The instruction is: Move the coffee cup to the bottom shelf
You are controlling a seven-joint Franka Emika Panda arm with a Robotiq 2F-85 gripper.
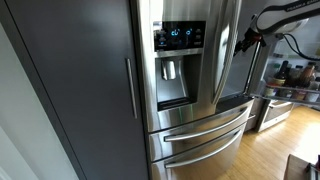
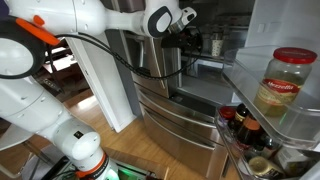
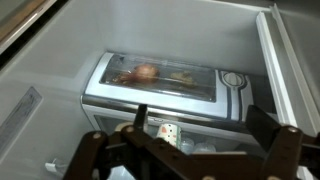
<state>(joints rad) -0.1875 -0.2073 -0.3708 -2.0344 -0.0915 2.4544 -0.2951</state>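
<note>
In the wrist view I look into the open fridge. A small white cup with reddish dots stands low in the frame, on a level below a drawer with a clear lid. My gripper is open and empty, and the cup shows just inside its left finger. I cannot tell if the finger touches it. In an exterior view my gripper reaches into the fridge compartment at upper-shelf height. In an exterior view the arm and gripper show beside the fridge door.
The open fridge door shelf holds a large jar with a red lid and several bottles. Steel freezer drawers lie below the compartment. The closed door with its dispenser faces the camera. The fridge's right inner wall is close.
</note>
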